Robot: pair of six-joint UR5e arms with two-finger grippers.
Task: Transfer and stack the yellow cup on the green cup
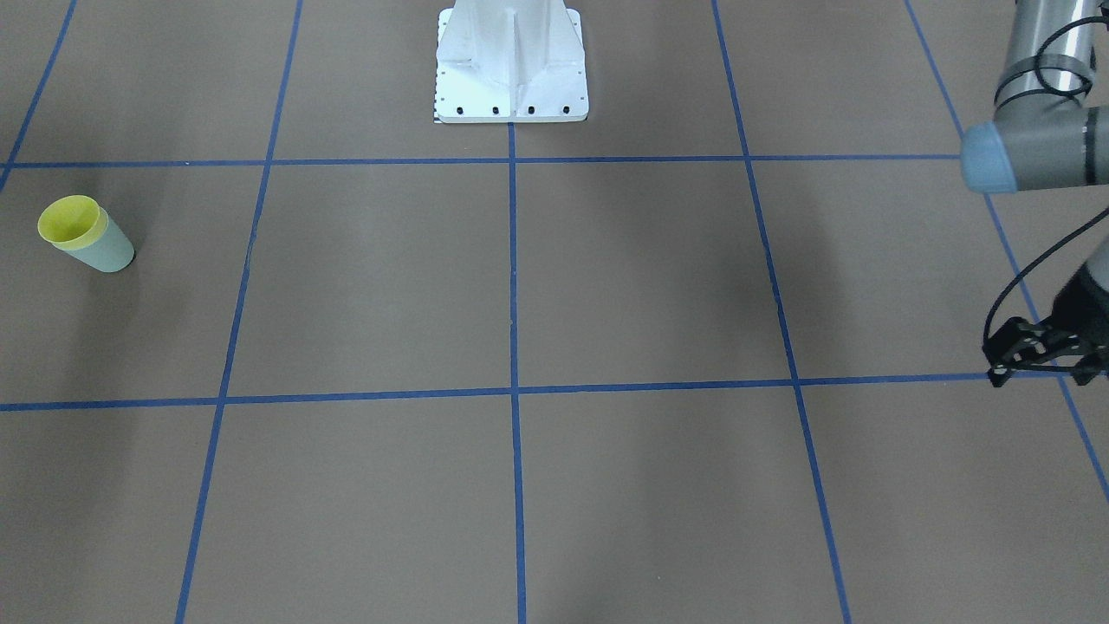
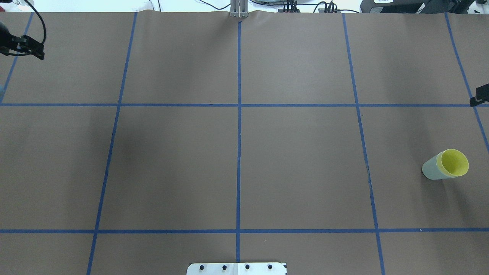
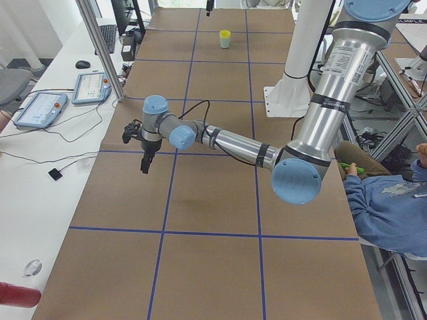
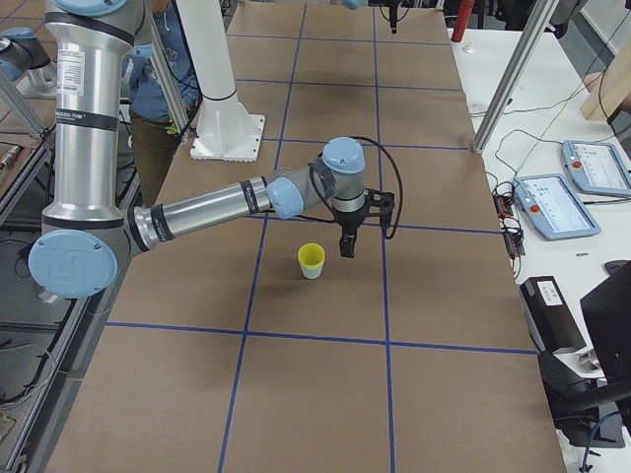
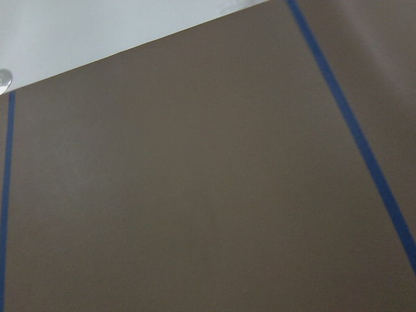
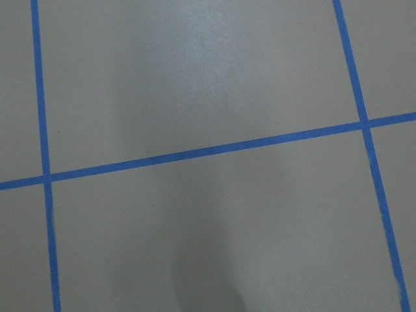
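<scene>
cups look stacked, the yellow cup (image 2: 454, 162) inside the green cup (image 2: 429, 171) at the right side of the table (image 2: 237, 160), so the right gripper (image 4: 346, 248) near them and the far left gripper (image 2: 38, 53), both holding nothing, open or closed i cannot tell, should pull away slowly without bumping them.

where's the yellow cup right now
In the overhead view the yellow cup sits nested in the green cup near the right edge, on the robot's right side of the table.
</scene>
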